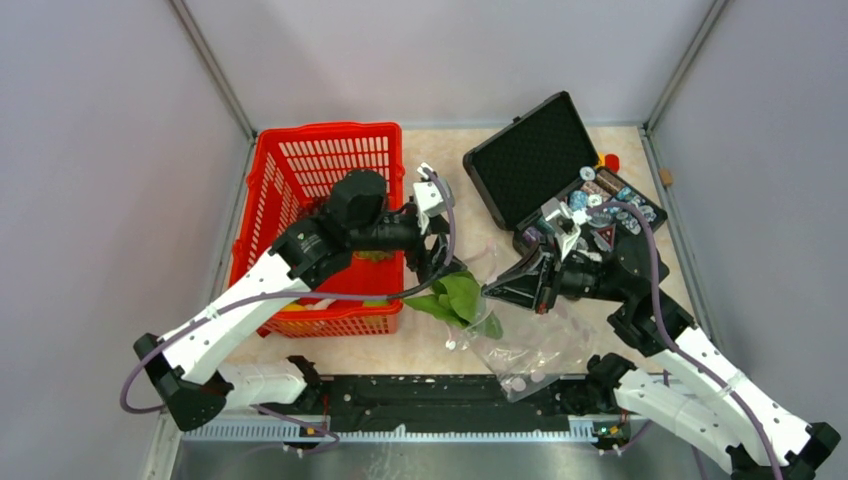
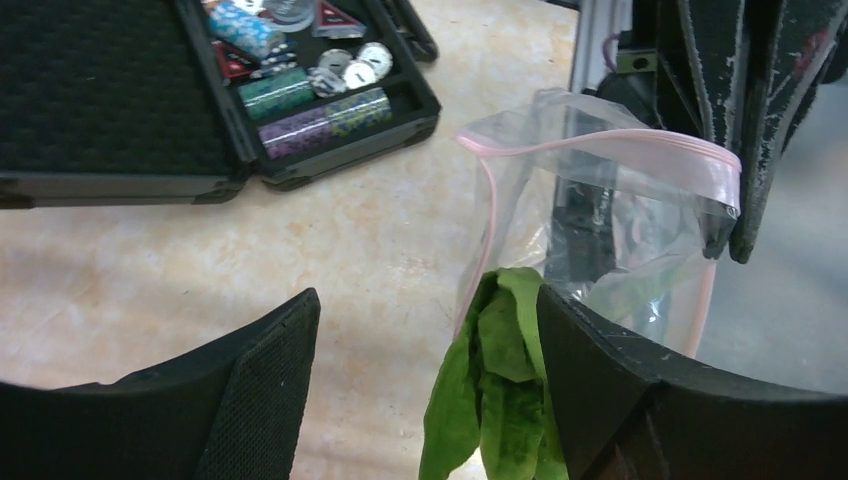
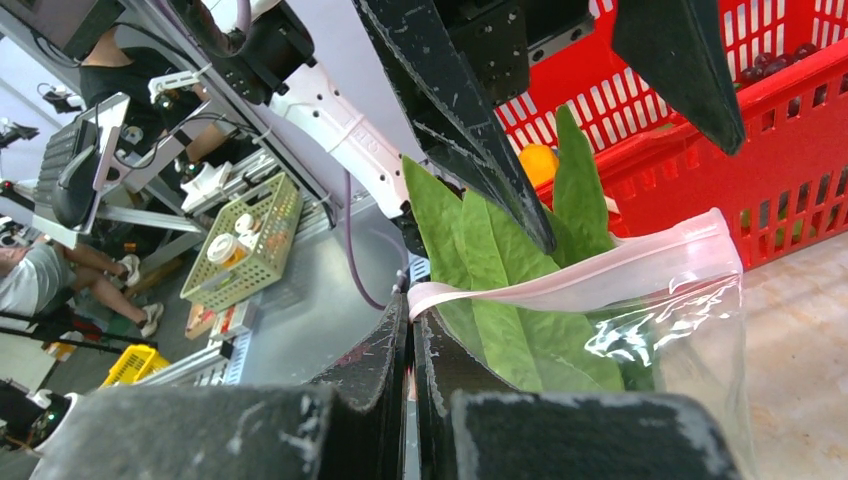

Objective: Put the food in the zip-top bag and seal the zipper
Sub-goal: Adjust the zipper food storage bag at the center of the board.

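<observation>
Long green leaves (image 1: 459,298) hang into the mouth of the clear zip-top bag (image 1: 530,345). My left gripper (image 2: 430,315) stands open just above the mouth, and the leaves (image 2: 500,400) lean against its right finger only. My right gripper (image 3: 412,308) is shut on one end of the pink zipper (image 3: 600,270) and holds the mouth up and open. Through the plastic the leaves (image 3: 520,330) show, partly inside the bag. A yellow lemon (image 3: 540,160) and dark grapes (image 3: 770,60) lie in the red basket (image 1: 300,170).
A black foam-lined case (image 1: 530,160) lies open at the back right, holding poker chips (image 2: 310,90). The red basket sits to the left of the bag, under my left arm. Grey walls close in the table on three sides.
</observation>
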Robot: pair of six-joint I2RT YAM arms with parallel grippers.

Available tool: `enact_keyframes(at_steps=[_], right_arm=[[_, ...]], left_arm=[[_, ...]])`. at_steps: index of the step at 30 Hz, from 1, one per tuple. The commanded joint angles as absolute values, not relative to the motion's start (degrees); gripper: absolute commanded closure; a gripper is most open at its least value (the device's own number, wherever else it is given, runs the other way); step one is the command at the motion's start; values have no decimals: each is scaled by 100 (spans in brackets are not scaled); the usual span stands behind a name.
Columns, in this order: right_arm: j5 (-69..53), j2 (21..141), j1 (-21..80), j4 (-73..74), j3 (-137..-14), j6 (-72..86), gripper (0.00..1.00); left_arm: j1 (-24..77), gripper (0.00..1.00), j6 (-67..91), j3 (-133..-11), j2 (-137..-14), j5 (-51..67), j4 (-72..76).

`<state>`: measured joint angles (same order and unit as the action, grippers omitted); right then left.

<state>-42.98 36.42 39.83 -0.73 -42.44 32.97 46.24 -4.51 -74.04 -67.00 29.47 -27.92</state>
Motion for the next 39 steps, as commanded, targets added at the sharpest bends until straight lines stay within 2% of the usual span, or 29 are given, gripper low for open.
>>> enact_keyframes(at_steps=[1, 3, 7, 13, 14, 21, 31, 35, 39], right_arm=[[-4470, 3561, 3930, -354, -4570, 3169, 100], [-4494, 3560, 3929, -352, -4579, 3164, 100], [-4505, 3552, 3930, -390, -4564, 3160, 100], [-4513, 3525, 3929, -519, -4394, 3142, 100], [-4586, 3423, 3929, -716, -4241, 3198, 100], [-4608, 3279, 3929, -532, -4151, 3118, 100], [-3858, 2855, 3930, -766, -3649, 3098, 100], [-2670, 2173, 3930, -1474, -3002, 3428, 100], [-1209, 1890, 3930, -1898, -2521, 4707, 100]], left_arm=[[4599, 23, -805, -7701, -6945, 3892, -2821], [4597, 25, -869, -7823, -7098, 3964, -2971], [4601, 38, -980, -8056, -7448, 3935, -3376], [4607, 67, -850, -8064, -7557, 3679, -3281], [4599, 76, -803, -7973, -7513, 3489, -3166], [4604, 100, -735, -7897, -7453, 3667, -2916], [4605, 100, -307, -7946, -7237, 4117, -2539], [4600, 100, 525, -8271, -7158, 4099, -2373], [4608, 100, 828, -9032, -7426, 4039, -2968]])
